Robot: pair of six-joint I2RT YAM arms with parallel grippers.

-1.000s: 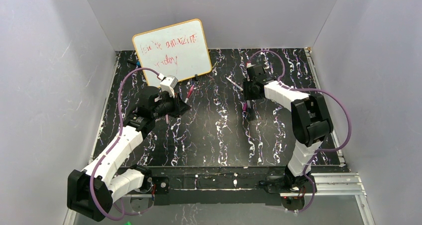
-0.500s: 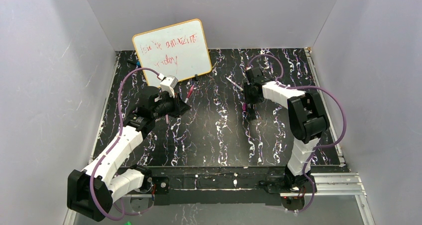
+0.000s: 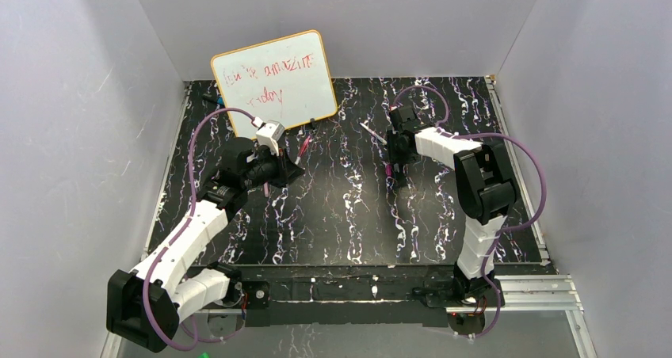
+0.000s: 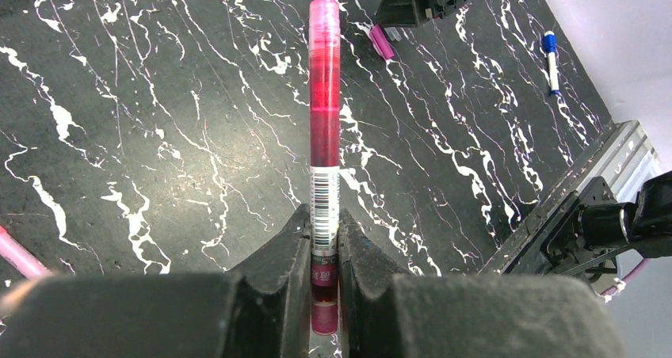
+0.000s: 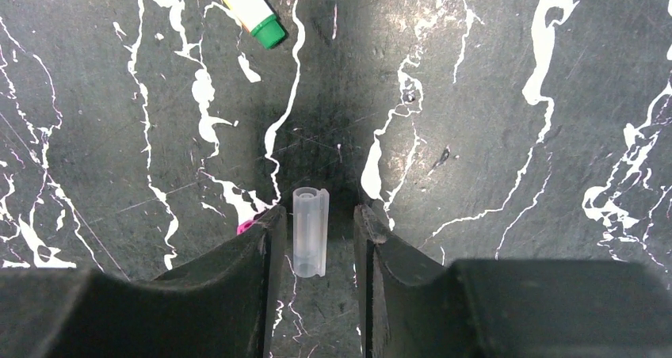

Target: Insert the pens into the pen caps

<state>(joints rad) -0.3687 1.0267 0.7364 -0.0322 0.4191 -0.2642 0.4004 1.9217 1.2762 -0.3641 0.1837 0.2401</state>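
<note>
The left arm (image 3: 194, 231) runs from its base at the near left corner away and inward over the table (image 3: 349, 215). Its wrist is turned so the left gripper (image 4: 323, 225) points across the table toward the other arm. The jaws are clamped on the barcoded rear end of the red pen (image 4: 325, 97). The pen sticks straight out ahead of the fingers (image 4: 277, 271), off the table, with its far tip well short of the dark body of the right gripper. The whiteboard (image 3: 273, 81) stands just behind this wrist. A pink stick (image 4: 16, 255) shows at the edge of the wrist view, left of the fingers; I cannot tell what it is.

The right arm (image 3: 475, 239) rises from its base at the near right and folds at a high elbow. Its forearm reaches away and inward, and the wrist bends down so the right gripper (image 5: 317, 215) aims at the table. Its jaws stand apart, gripping nothing. The clear cap (image 5: 310, 231) sits between them, with a gap on each side. A pink cap (image 4: 383, 41) lies on the table just outside one finger; in the right wrist view only a sliver of it shows. Ahead of this gripper and off to one side lies a white pen (image 5: 250, 5) with a green end. A blue-tipped marker (image 4: 549, 57) lies well apart from both grippers.
</note>
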